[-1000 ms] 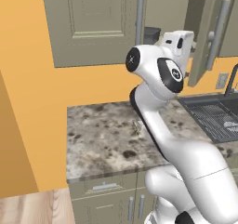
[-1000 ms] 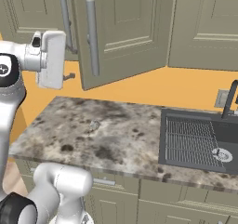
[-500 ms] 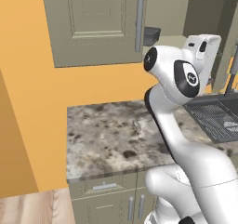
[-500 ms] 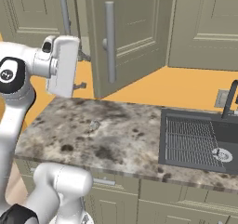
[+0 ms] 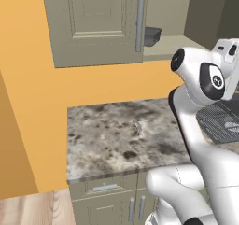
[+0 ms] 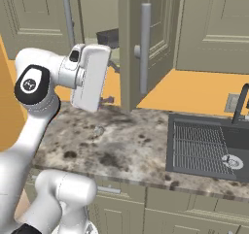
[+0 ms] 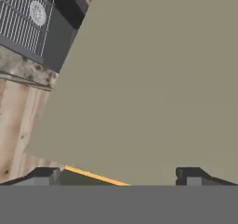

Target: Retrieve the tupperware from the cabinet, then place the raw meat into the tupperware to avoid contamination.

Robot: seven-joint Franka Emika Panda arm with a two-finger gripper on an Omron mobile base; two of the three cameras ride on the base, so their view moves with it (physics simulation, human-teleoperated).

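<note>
At upper centre the cabinet (image 5: 98, 23) shows one closed panelled door, and right of its handle the dark tupperware (image 5: 152, 36) sits on the shelf inside. The speckled worktop (image 5: 107, 140) spreads below; the white arm fills the right side

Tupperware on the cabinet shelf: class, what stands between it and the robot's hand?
In the right base view, nothing stands between the tupperware and the open gripper.

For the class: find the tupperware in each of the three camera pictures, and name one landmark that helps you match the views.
Left base view: tupperware on the cabinet shelf, upper middle, right of the closed door's handle.
Right base view: tupperware upper middle, left of the open door.
Hand view: not in it.
Shared landmark: the sink.
</note>
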